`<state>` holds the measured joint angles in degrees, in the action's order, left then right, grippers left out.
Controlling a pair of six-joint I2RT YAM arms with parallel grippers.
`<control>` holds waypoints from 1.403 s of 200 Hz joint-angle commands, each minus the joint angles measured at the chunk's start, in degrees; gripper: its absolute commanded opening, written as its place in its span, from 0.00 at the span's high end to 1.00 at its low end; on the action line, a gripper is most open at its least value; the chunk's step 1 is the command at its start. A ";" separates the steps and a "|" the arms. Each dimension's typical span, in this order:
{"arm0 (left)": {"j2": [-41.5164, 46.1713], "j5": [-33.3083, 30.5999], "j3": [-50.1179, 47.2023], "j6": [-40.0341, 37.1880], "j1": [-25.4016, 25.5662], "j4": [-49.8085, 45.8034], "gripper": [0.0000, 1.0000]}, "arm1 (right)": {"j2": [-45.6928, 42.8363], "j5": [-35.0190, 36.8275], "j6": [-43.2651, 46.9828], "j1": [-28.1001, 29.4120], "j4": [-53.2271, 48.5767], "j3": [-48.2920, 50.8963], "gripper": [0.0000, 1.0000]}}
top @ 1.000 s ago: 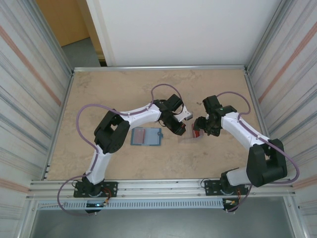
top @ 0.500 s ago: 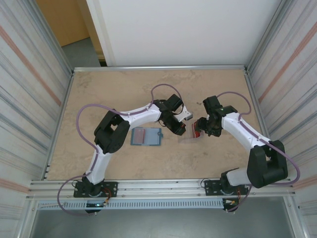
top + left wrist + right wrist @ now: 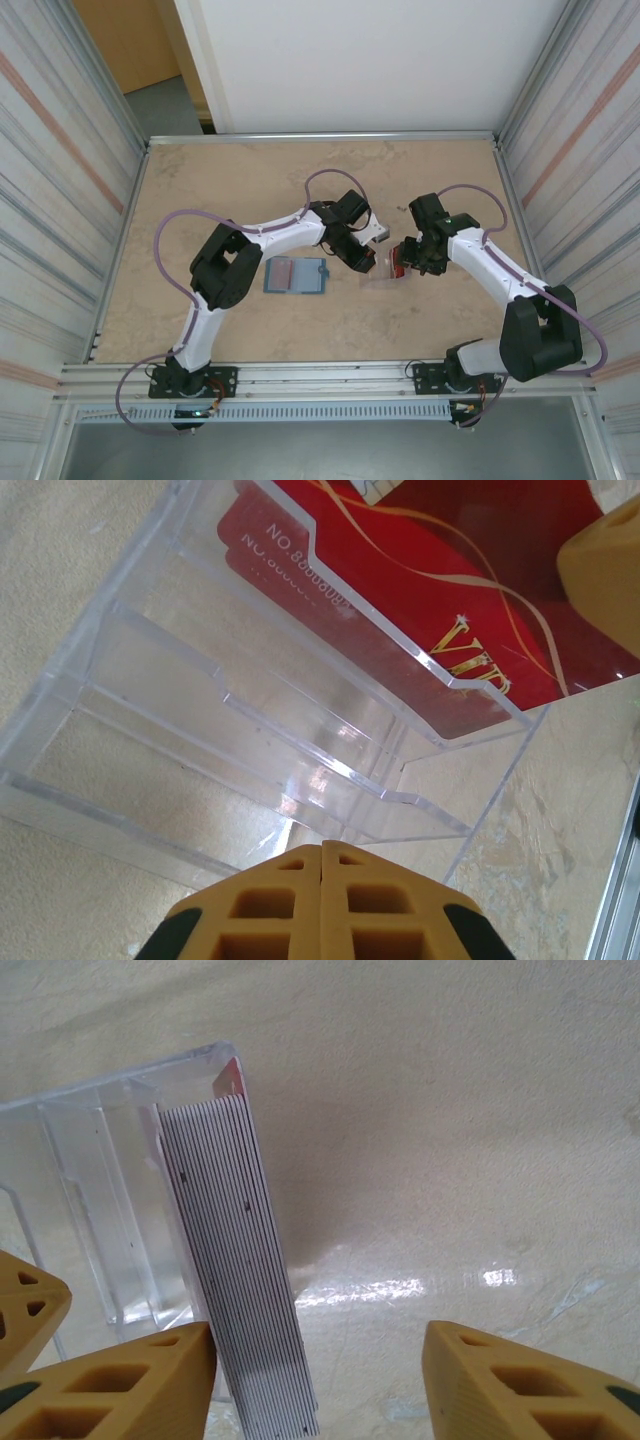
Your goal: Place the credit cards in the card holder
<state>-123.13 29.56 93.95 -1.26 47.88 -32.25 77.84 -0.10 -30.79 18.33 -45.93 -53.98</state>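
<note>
A thick stack of red credit cards (image 3: 480,590) stands on edge in a clear plastic case (image 3: 250,730). Edge-on, the stack (image 3: 235,1260) leans against one finger of my right gripper (image 3: 320,1360). That gripper is open, with a wide gap to its other finger (image 3: 500,1380). My left gripper (image 3: 322,865) is shut on nothing, its tips at the case's near wall. From above, both grippers, left (image 3: 362,262) and right (image 3: 405,260), flank the case (image 3: 380,278). The teal card holder (image 3: 296,275) lies open to the left, with a reddish card (image 3: 283,272) on its left half.
Metal rails (image 3: 320,137) frame the tan tabletop (image 3: 230,190), with corrugated walls on both sides. Bare table lies behind the arms and in front of the card holder. Purple cables loop over both arms.
My right gripper's jaws have narrowed around the card stack, and it has shifted slightly to the right. The left arm and the card holder have not moved.
</note>
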 commanded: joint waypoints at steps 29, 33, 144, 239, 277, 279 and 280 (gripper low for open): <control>-2.08 -1.07 -1.46 -0.32 -0.34 -2.00 1.00 | -0.63 1.68 0.73 1.08 -3.46 -2.53 0.54; -2.24 -0.96 -1.41 -0.21 -0.37 -1.94 1.00 | -0.66 1.91 0.73 1.13 -3.46 -2.54 0.55; -2.28 -0.81 -1.91 -0.23 -0.62 -1.63 1.00 | 0.46 2.16 0.04 3.03 -4.10 -4.20 0.73; -1.87 -0.80 -2.46 -0.22 -0.68 -1.40 1.00 | 1.38 3.17 0.04 4.00 -4.20 -4.92 0.50; -1.91 -0.53 -2.46 -0.21 -0.59 -1.56 1.00 | 3.58 3.53 0.16 4.17 -3.35 -4.14 0.45; -1.93 -0.53 -2.46 -0.23 -0.59 -1.51 1.00 | 3.66 3.53 0.12 4.17 -3.24 -4.01 0.45; -1.93 -0.54 -2.46 -0.23 -0.59 -1.51 1.00 | 3.73 3.57 0.12 4.17 -3.17 -3.98 0.45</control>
<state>-123.13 30.68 93.30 -1.23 47.48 -31.29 80.40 1.93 -30.85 22.17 -48.90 -57.56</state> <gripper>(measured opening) 0.052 0.546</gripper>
